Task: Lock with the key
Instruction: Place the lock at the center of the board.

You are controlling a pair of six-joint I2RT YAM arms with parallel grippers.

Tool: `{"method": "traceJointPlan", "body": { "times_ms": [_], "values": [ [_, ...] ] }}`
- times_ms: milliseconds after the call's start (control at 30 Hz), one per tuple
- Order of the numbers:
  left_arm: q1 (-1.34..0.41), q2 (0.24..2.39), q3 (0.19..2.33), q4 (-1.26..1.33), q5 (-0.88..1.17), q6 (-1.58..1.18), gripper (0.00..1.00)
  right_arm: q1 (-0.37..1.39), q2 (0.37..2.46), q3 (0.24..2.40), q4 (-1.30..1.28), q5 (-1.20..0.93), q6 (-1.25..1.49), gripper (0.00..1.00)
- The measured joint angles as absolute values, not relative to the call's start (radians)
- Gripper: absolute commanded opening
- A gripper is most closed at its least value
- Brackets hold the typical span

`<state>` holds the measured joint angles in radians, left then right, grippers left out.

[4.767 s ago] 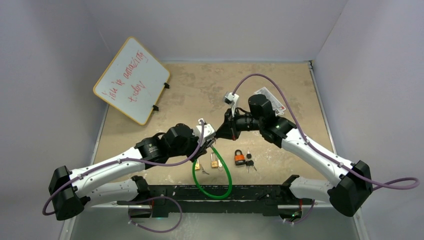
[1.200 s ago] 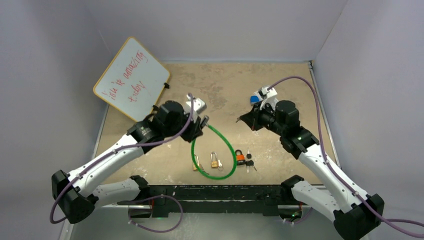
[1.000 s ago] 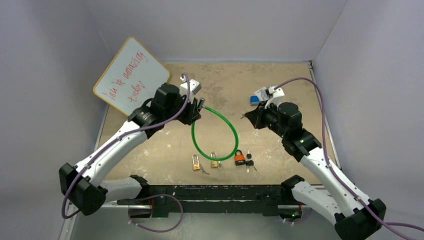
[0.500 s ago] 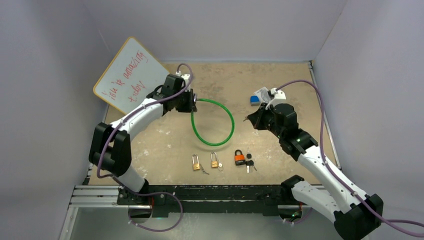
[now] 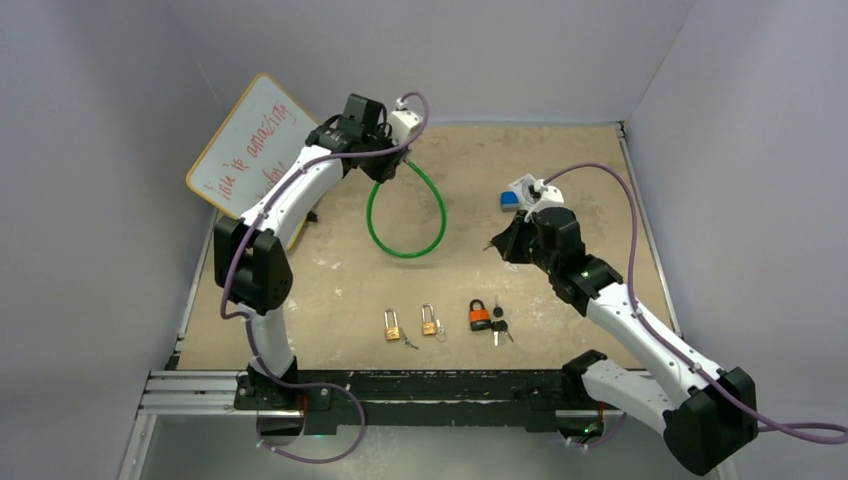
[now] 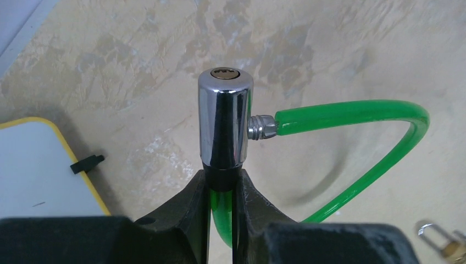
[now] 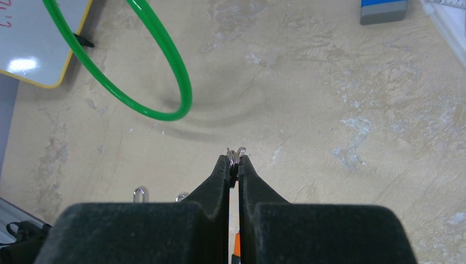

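Left arm stretched far out to back-left of desk [image 5: 560,160]. Left tool [image 6: 221,179] clamped on green cable lock [image 6: 351,110], fingers pinching the cable just under the chrome cylinder [image 6: 225,121]. In wrist view cyl. stands upright above the fingertips, keyhole [image 6: 225,72] on its top face, toward the cam. One cable end enters cyl. side via silver ferrule [image 6: 261,126]; other end runs down between the fingers. Loop hangs clear of the desk, its shadow lying apart from it, close to whiteboard [image 5: 262,150]. Right tool [image 7: 234,165] over mid-right of desk, well apart from the lock, jaws together on a small metal key ring [image 7: 235,154] poking past the tips. Can't tell if a key hangs on it, too small. Near edge, in a row: two brass padlocks [image 5: 392,325] [image 5: 429,322], orange padlock [image 5: 479,317], black-headed keys [image 5: 499,327] just beside it on the right. Blue block [image 5: 510,198] lies beyond right tool.
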<state>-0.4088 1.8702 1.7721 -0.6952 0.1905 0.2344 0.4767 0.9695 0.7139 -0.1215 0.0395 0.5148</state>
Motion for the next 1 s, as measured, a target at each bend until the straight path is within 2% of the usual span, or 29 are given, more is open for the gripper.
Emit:
{"method": "traceJointPlan", "body": {
  "times_ms": [267,500,633,833,1000],
  "values": [
    [-0.451,1.971,1.795,-0.826,0.149,0.537,0.0,0.477,1.038,0.685,-0.072,0.034,0.573,0.0],
    [-0.576,2.032,1.82,-0.845,0.107,0.741,0.0,0.447,1.108,0.642,-0.004,-0.002,0.669,0.0],
    [-0.643,2.042,1.789,-0.821,0.095,0.817,0.0,0.382,1.16,0.619,0.059,-0.08,0.746,0.0],
    [-0.656,2.046,1.733,-0.771,0.083,0.86,0.0,0.302,1.219,0.549,0.163,-0.191,0.847,0.0],
    [-0.656,2.054,1.687,-0.729,0.076,0.872,0.05,0.26,1.254,0.515,0.218,-0.264,0.904,0.0]
  ]
}}
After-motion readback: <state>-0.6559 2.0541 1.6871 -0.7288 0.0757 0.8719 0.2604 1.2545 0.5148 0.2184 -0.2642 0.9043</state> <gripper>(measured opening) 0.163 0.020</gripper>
